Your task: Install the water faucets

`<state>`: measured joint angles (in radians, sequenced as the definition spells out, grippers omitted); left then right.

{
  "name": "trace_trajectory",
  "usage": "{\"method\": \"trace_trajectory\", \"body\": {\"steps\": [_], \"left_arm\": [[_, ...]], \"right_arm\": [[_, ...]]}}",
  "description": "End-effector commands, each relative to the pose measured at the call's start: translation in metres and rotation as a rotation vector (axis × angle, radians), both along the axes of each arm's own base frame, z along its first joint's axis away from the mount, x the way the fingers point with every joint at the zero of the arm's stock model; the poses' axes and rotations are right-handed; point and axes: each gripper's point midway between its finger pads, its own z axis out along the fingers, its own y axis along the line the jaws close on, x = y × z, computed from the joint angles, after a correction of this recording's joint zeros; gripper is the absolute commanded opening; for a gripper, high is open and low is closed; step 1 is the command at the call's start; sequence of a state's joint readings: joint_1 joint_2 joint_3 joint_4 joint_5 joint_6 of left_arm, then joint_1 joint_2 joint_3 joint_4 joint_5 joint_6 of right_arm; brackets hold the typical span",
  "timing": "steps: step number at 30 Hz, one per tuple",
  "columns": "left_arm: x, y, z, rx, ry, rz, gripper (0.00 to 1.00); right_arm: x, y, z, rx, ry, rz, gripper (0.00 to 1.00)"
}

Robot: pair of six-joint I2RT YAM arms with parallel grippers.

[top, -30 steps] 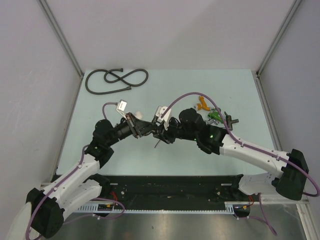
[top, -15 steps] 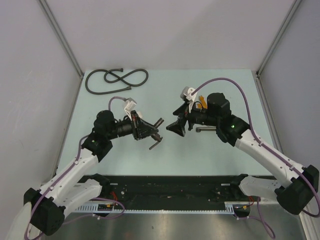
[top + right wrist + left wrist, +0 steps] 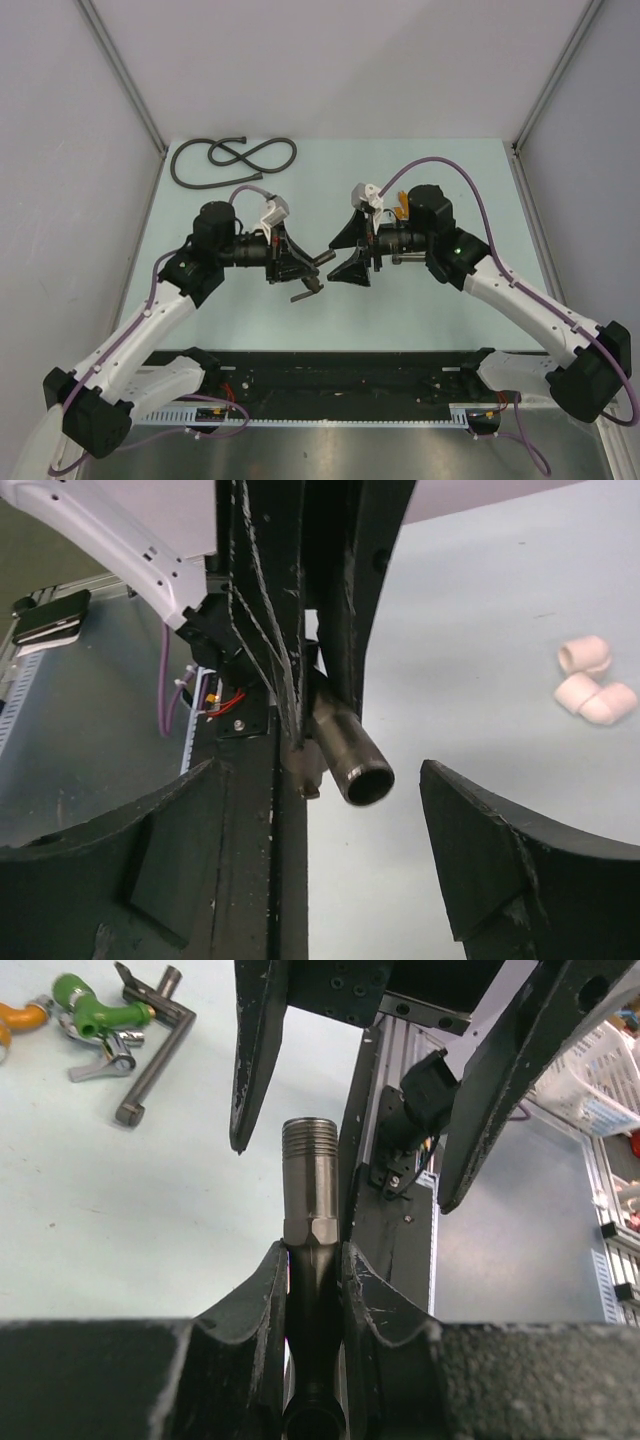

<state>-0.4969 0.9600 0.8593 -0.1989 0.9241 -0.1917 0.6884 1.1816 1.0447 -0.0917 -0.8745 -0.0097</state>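
The short tap (image 3: 308, 1170) is clamped in the left gripper (image 3: 313, 1252), above the middle of the table (image 3: 450, 180). The fingers close on its dark body just under the six-sided collar, and the threaded end sticks out free toward the right gripper (image 3: 322, 772). That gripper is spread wide and holds nothing. Its two fingers stand on either side of the thread, apart from it.

The tap is solid metal, so I judge it stiff and rather heavy for its size, and smooth enough to turn or slip between hard fingers. The collar with its flat faces looks like the best place to take hold. The thread should stay unpinched, because it must go into a fitting.

The long tap (image 3: 152, 1048) lies on the table at about ten o'clock in the left wrist view, beside a green piece (image 3: 92, 1012) and an orange piece (image 3: 18, 1018). Its thin pipe gives a long lever, so a hold near the body seems safer.

From above, open room lies toward twelve o'clock. The hose (image 3: 232, 158) is well apart at eleven o'clock. At six o'clock the black rail (image 3: 340, 375) closes the near edge — little room there. Pale pink fittings (image 3: 595, 685) lie at three o'clock in the right wrist view — below the left gripper.
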Motion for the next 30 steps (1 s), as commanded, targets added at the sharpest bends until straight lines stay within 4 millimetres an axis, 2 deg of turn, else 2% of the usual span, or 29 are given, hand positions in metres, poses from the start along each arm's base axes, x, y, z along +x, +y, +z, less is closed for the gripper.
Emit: {"method": "trace_trajectory", "body": {"steps": [1,8,13,20,25,28,30], "left_arm": [[-0.017,-0.005,0.018,-0.015,-0.106,-0.132,0.0],[-0.022,-0.006,0.018,0.007,-0.136,-0.151,0.0],[-0.026,-0.005,0.02,0.002,-0.145,-0.162,0.0],[-0.028,-0.004,0.023,0.0,-0.158,-0.162,0.0],[-0.028,-0.004,0.025,-0.001,-0.163,-0.16,0.0],[-0.028,-0.003,0.026,-0.001,-0.166,-0.156,0.0],[-0.028,-0.003,0.027,0.0,-0.171,-0.149,0.0]], "right_arm": [[-0.009,0.01,0.016,0.056,-0.027,0.073,0.83],[-0.016,0.02,0.011,0.065,-0.015,0.139,0.72],[-0.016,0.021,0.002,0.041,0.003,0.144,0.68],[-0.017,0.022,0.002,0.04,0.0,0.151,0.51],[-0.02,0.021,-0.007,0.009,0.039,0.154,0.43],[-0.02,0.021,-0.01,0.001,0.024,0.156,0.34],[-0.02,0.021,-0.011,-0.004,0.026,0.155,0.19]]}}
